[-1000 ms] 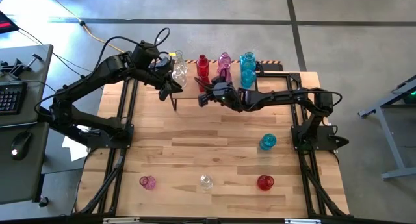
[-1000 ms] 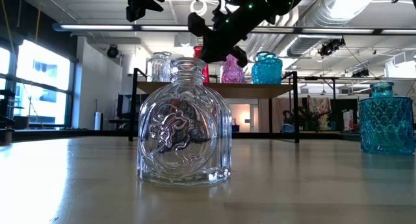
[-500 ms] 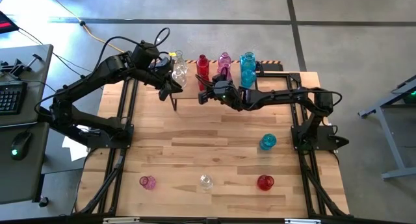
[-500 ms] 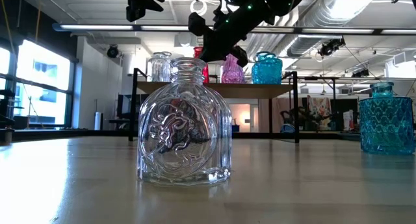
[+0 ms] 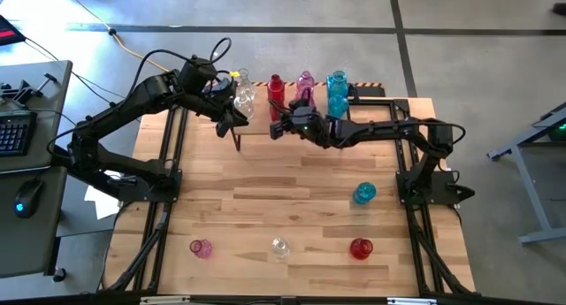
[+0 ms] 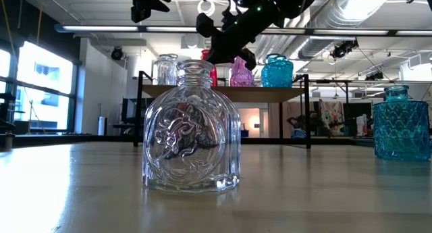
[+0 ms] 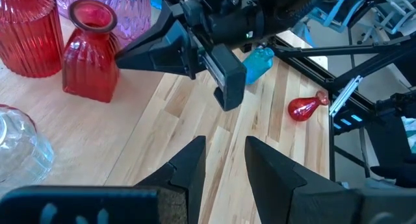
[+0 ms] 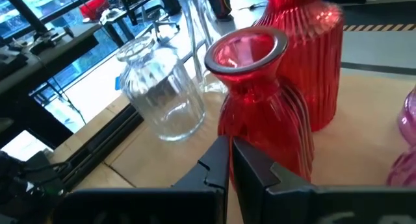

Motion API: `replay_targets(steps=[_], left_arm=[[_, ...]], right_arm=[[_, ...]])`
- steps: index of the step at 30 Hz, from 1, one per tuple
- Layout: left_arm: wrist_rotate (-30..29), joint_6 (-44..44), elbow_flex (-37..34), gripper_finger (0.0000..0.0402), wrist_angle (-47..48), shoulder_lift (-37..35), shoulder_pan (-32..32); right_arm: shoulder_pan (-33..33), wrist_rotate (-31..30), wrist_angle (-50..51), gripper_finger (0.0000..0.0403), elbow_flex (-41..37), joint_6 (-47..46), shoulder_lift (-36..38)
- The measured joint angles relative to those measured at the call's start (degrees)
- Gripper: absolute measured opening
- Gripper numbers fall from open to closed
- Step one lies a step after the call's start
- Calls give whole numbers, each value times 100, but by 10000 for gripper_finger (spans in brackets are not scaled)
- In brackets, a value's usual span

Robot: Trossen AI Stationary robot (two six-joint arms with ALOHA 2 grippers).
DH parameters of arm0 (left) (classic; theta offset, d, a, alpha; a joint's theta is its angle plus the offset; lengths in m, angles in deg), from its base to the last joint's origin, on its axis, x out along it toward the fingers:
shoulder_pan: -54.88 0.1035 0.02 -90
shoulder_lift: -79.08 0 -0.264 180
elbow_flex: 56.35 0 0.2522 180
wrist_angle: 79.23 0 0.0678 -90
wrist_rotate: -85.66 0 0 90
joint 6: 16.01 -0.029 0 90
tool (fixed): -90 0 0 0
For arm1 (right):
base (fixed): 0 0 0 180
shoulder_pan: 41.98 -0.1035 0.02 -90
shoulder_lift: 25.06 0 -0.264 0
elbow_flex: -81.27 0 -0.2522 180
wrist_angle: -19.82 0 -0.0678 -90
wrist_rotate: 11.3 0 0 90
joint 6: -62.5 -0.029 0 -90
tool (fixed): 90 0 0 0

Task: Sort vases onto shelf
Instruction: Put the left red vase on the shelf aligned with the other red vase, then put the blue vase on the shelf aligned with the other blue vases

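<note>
The shelf [image 6: 270, 94] stands at the table's far edge and carries clear vases [image 5: 243, 98], red vases [image 5: 276, 89], two pink vases [image 5: 305, 84] and blue vases [image 5: 336, 91], all upright on their bases. My right gripper [image 8: 228, 147] is shut, its tips at the foot of the nearer red vase [image 8: 257, 100]. In the high view it shows just near of the red ones [image 5: 275, 131]. My left gripper [image 7: 224, 149] hovers open above the shelf's left part, near the clear vases [image 5: 235, 125], with nothing between its fingers. My right gripper comes at the nearer red vase slanting down from the table's near right. Its shut fingertips [image 7: 123, 54] stand right at the vase's ribbed lower wall [image 7: 107, 62]. I cannot tell whether they touch it. The vase stands upright on the shelf.
On the tabletop stand a blue vase [image 5: 364, 193], a red vase [image 5: 360, 248] and a clear vase [image 5: 280, 247]; a pink vase [image 5: 201, 247] lies at the near left. Black frame rails [image 5: 168, 172] run along both sides.
</note>
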Motion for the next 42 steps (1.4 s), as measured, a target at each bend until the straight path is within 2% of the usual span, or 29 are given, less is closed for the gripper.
replay_targets(steps=[12, 21, 36, 42], left_arm=[[0, -146, -2, 99, 343, 0, -2], [25, -310, -292, 99, 512, 0, -61], [39, -498, -708, 99, 544, -2, -939], [35, -198, -708, 99, 335, -4, -1290]], right_arm=[[-185, 117, -91, 12, 0, 1, 223], [-530, 316, 324, 12, 0, 1, 828], [-1118, 455, 1580, 12, 0, -164, 2187], [-1287, 454, 2117, 12, 0, -44, 2647]])
